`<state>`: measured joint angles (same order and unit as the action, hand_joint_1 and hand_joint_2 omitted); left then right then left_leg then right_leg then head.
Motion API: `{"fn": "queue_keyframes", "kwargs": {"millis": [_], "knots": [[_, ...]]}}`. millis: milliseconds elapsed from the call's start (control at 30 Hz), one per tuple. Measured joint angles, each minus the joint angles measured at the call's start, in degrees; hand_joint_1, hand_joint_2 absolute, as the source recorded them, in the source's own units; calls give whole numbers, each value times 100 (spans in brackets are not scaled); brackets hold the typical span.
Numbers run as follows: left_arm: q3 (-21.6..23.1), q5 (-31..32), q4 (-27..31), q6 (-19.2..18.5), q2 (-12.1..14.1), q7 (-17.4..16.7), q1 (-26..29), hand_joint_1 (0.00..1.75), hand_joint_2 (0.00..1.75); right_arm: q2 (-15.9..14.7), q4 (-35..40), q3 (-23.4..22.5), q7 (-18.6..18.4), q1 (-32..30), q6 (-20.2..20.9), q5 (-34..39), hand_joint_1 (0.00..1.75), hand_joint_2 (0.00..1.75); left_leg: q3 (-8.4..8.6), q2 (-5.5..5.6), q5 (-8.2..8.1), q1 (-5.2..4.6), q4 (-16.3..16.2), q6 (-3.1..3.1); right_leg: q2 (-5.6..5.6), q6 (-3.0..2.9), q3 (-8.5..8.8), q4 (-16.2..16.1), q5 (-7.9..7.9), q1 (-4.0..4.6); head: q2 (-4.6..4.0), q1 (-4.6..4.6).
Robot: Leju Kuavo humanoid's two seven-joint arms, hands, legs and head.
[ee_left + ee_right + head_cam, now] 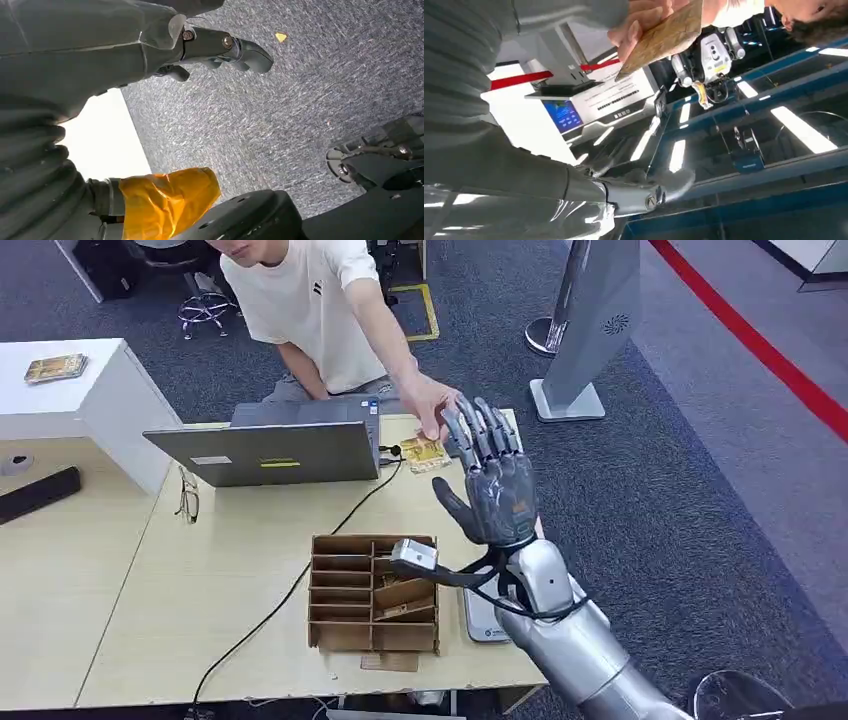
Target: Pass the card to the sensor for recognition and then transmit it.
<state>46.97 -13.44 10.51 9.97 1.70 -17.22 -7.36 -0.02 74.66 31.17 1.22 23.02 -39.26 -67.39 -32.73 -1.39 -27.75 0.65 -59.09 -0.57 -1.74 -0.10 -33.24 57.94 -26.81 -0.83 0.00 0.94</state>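
A person's hand [432,405] holds the yellowish card [423,452] over the far side of the table, just beyond my right hand [492,485]. That hand is raised with its fingers spread and holds nothing. In the right wrist view the person's fingers [639,27] pinch the card [666,32], apart from my thumb [649,192]. A flat white sensor pad [482,620] lies on the table under my right forearm. My left hand [220,47] hangs over the carpet with nothing in it.
An open laptop [280,445] stands at the table's far side, with glasses [187,495] beside it and a black cable running forward. A cardboard divider box [372,592] sits near the front edge. A white cabinet [90,390] stands at the left, a sign stand [590,330] at the right.
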Motion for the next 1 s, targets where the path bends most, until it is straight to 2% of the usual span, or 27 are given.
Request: {"fn": "queue_keyframes", "kwargs": {"millis": [33,67,133,167,667,1000], "knots": [[0,0,0,0,0,0,0,0,175,13,-17,0,-2,1,0,0,140,175,0,0,0,0,0,0,0,0,0,0,0,0,0,0],[0,0,0,0,0,0,0,0,175,17,-37,-2,-2,1,0,2,155,175,0,0,0,0,0,0,0,0,0,0,0,0,0,0],[0,0,0,0,0,0,0,0,175,17,-70,-2,0,2,0,0,162,175,0,1,0,0,0,0,0,0,0,0,0,0,0,0],[0,-2,0,0,0,0,0,0,175,17,-87,-2,0,2,0,0,173,175,0,0,0,0,0,0,0,0,0,0,0,0,0,0],[0,-28,0,24,0,55,1,0,175,20,-201,-30,-2,3,9,77,175,175,0,0,0,0,0,0,0,0,0,0,0,0,0,0],[0,-85,0,39,0,63,18,0,175,61,-153,-116,155,-66,63,833,175,175,0,0,0,0,0,0,0,0,-1,0,0,0,0,-2]]}}
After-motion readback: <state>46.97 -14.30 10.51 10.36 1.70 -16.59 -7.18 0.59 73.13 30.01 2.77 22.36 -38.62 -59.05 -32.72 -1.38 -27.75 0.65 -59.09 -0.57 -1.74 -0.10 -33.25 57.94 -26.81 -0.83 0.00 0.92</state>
